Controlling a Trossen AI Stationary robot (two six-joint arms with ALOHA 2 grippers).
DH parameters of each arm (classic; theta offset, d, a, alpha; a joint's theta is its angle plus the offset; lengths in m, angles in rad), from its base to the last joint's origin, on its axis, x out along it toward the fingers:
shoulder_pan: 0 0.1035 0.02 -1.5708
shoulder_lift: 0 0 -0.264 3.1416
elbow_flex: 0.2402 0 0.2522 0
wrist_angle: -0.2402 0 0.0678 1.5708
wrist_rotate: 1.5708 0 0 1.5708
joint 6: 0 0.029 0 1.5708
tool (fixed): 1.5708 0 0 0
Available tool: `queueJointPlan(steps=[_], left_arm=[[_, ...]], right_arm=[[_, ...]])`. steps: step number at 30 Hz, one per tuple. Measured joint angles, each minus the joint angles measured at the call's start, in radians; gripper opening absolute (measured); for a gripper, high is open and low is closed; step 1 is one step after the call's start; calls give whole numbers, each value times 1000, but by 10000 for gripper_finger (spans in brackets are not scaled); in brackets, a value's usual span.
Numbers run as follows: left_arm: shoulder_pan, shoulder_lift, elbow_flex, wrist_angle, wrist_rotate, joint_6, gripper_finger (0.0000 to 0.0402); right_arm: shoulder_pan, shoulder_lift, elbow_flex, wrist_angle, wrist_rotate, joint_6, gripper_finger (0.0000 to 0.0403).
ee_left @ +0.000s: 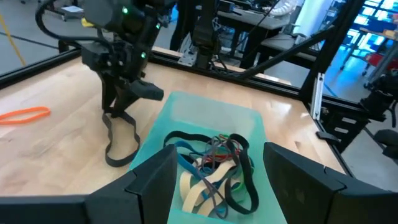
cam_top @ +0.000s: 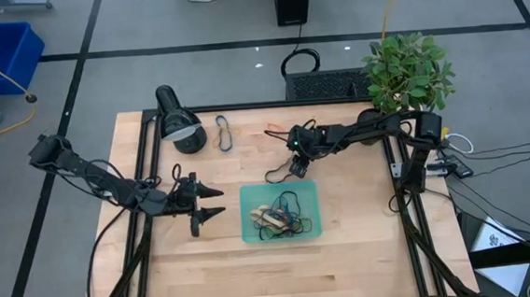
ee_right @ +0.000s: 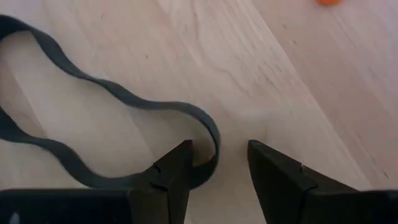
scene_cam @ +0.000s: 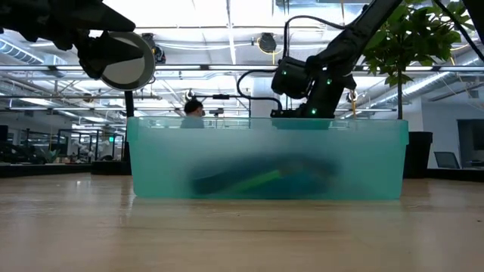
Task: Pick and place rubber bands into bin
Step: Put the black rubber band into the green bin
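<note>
The wooden table [cam_top: 347,255] carries everything, and the largest thing near it is a potted plant [cam_top: 407,71] at its far right corner, with a black lamp [cam_top: 177,117] lying near the far left corner. The right arm reaches from the right edge toward the middle of the table, its right gripper [cam_top: 298,168] pointing down just beyond the far edge of the bin [cam_top: 249,234]; the fingers are spread, and one end of a dark grey rubber band [ee_right: 93,93] curls between them on the wood, with the band's loop trailing away toward the table's left. In the left wrist view the same band [ee_left: 121,140] reaches out from under that gripper, lying on the table beside the bin [ee_left: 249,121]. The left arm waits over the left part of the table, its left gripper [cam_top: 211,201] spread wide and empty, pointing at the bin's left wall. The teal bin sits at the middle of the table and holds a tangle of rubber bands [cam_top: 284,217] in black, blue, tan and orange. A blue band [cam_top: 224,133] lies loose near the far edge beside the lamp, and an orange band [ee_left: 25,114] lies on the wood well apart from the bin.
</note>
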Motion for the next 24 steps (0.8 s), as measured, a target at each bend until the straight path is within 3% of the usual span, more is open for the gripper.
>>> queueJointPlan(steps=[5,13,24], left_arm=[[10,0,0,-1,10,0,246],[10,0,0,0,10,0,246],[10,0,0,0,9,0,246]], right_arm=[[-6,-5,0,-9,2,39,113],[-7,-6,0,-1,4,25,8],[-2,-61,-1,11,7,35,2]])
